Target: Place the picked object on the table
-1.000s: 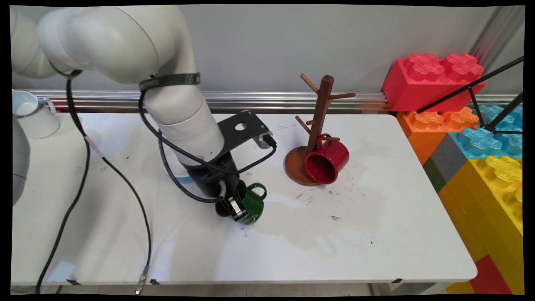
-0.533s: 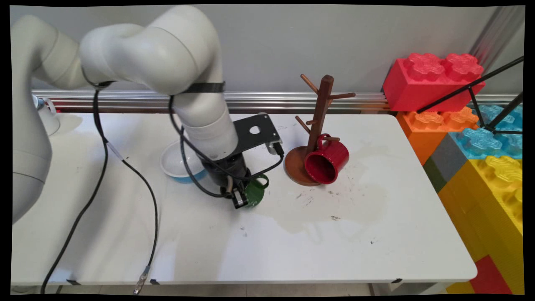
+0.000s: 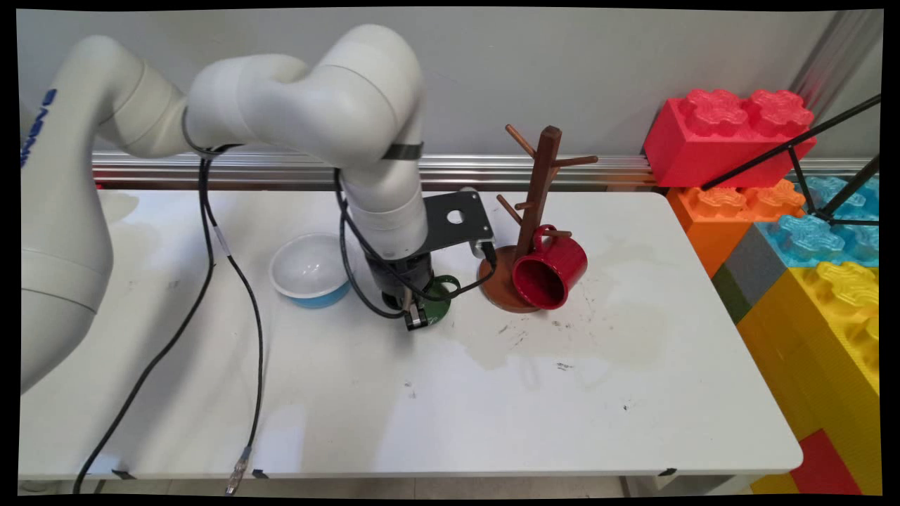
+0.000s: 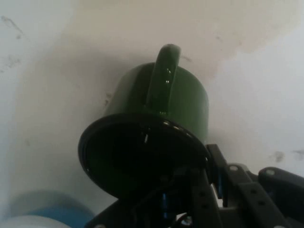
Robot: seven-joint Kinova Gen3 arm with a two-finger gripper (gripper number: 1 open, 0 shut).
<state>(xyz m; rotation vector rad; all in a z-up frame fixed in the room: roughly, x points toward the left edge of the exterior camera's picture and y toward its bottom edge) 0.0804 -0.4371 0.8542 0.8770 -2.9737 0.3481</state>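
Observation:
My gripper [image 3: 416, 316] is shut on the rim of a green mug [image 3: 436, 303], carried just above the table in the main view. The hand view shows the green mug [image 4: 161, 123] from its dark mouth, handle pointing up in the picture, one finger inside the rim and one outside. Just right of the mug stands a brown wooden mug tree [image 3: 536, 204] on a round base. A red mug [image 3: 550, 270] hangs by its handle from a low peg, mouth facing the camera. A white bowl with a blue base [image 3: 311, 270] sits left of the gripper.
Big toy bricks in red [image 3: 728, 133], orange, blue and yellow [image 3: 830, 330] are stacked past the table's right edge. A black tripod leg [image 3: 794, 144] crosses them. Black cables [image 3: 232, 281] hang from the arm down to the table's front edge. A metal rail runs along the wall.
The gripper has carried the green mug away from the camera and to the right, toward the mug tree's base. The arm's swing has uncovered the white bowl.

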